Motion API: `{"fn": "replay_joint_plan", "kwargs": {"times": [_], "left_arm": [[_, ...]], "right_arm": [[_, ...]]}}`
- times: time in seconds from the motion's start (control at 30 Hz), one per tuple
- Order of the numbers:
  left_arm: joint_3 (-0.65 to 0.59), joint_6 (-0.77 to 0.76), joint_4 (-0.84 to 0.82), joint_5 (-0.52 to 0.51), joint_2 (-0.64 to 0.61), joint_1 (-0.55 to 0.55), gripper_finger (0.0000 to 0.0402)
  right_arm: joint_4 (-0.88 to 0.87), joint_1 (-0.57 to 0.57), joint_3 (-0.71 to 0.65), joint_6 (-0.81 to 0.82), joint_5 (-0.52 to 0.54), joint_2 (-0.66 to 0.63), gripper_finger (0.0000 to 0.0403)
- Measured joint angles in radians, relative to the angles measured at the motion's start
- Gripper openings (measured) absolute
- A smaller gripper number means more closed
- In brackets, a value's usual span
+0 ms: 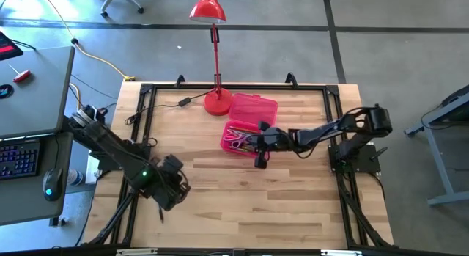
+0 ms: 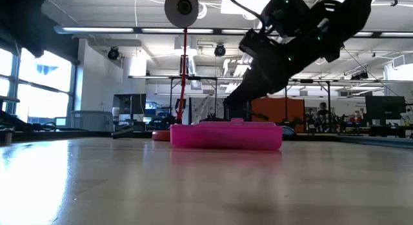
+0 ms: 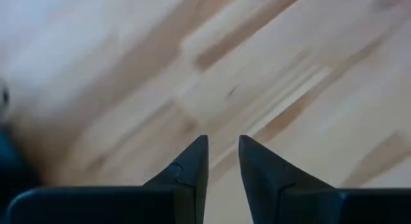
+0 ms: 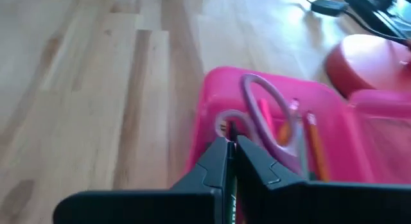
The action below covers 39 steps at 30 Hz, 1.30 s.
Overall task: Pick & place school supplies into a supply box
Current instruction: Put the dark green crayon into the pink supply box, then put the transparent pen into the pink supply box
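The supply box point(image 1: 236, 137) is a translucent pink case lying on the table with its lid point(image 1: 254, 108) swung open toward the far edge. In the right wrist view its tray point(image 4: 212, 95) holds purple-handled scissors point(image 4: 264, 103), an orange pencil point(image 4: 314, 142) and a pink pen point(image 4: 263, 115). My right gripper point(image 4: 231, 144) hovers over the tray's near-right rim, its fingers almost together above a thin green pen point(image 4: 232, 197). My left gripper point(image 3: 223, 147) moves over bare wood near the table's near-left part point(image 1: 172, 186), its fingers slightly apart and holding nothing. My right gripper holds nothing, and a thin green pen point(image 4: 232, 197) in the tray below shows between its two fingers. Only a sliver shows in the narrow gap, so the rest of the pen is hidden by the fingers. The gripper comes slanting down from the table's right, above the tray.
A red desk lamp stands with its base point(image 1: 218, 102) just left of the open lid, and its pole point(image 2: 185, 77) rises behind the box. A black cable point(image 1: 165, 105) runs along the far-left side. Bare wood point(image 1: 242, 205) lies between the box and the near edge.
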Motion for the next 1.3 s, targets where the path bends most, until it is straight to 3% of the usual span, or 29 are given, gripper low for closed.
{"fn": "replay_joint_plan", "kwargs": {"times": [0.17,0.4,0.5,0.77,1.0,1.17,1.3], "left_arm": [[-0.113,-0.221,0.058,0.208,0.0,-0.01,0.0117],[-0.241,-0.282,0.229,0.397,0.0,-0.008,0.0117],[-0.271,-0.287,0.276,0.411,0.0,-0.008,0.0117],[-0.303,-0.22,0.301,0.315,0.0,0.008,0.0117],[-0.304,-0.293,0.305,0.558,0.0,0.038,0.0117],[-0.304,-0.385,0.339,0.576,0.0,0.009,0.0117],[-0.304,-0.549,0.336,0.576,0.0,-0.051,0.0117]], "right_arm": [[0.045,0.0,-0.013,0.031,0.001,0.037,0.0006],[0.041,-0.002,-0.012,0.084,0.074,0.04,0.0039],[0.041,-0.002,-0.012,0.073,0.08,0.04,0.006],[0.041,0.002,-0.012,0.072,0.073,0.04,0.0095],[0.026,0.025,-0.012,0.071,0.062,0.04,0.0099],[0.003,0.035,-0.011,0.098,0.061,0.04,0.0099],[-0.033,0.037,-0.011,0.133,0.052,0.04,0.0099]]}}
